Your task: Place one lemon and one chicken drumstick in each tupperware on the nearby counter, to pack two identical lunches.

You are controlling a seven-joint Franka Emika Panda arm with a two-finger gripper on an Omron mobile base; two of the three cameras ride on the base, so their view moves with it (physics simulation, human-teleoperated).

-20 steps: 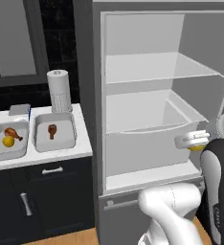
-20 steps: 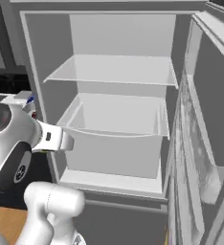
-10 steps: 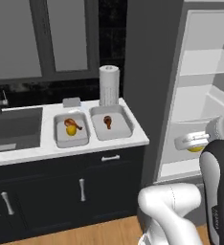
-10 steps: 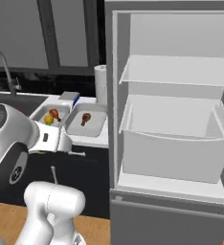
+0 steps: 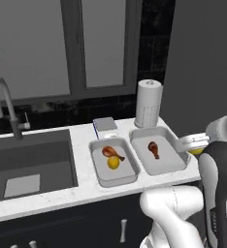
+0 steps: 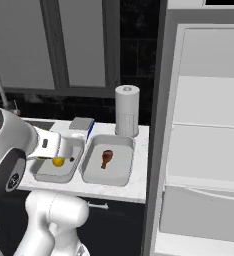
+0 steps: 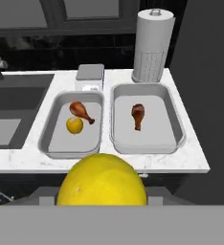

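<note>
My gripper (image 5: 197,148) is shut on a bright-yellow lemon (image 5: 198,151) and hangs just in front of the counter (image 5: 81,186). That held lemon (image 7: 102,181) bulges large at the bottom of the hand view. Two grey tupperware tubs sit side by side on the counter. The left tupperware (image 5: 126,170) holds a second lemon (image 5: 113,163) and a chicken drumstick (image 5: 110,152). The right tupperware (image 5: 168,161) holds one drumstick (image 5: 154,148). From the hand I see both, left tupperware (image 7: 71,142) and right tupperware (image 7: 154,131), ahead and below.
A paper towel roll (image 5: 148,103) stands behind the right tub, and a small box (image 5: 105,125) lies behind the left one. The dark sink (image 5: 28,164) with its faucet (image 5: 4,104) lies to the left. The open fridge (image 6: 209,125) stands right of the counter.
The whole picture has swung from the open fridge to the counter, so the base has moved. The gripper has kept its hold on the lemon throughout.
</note>
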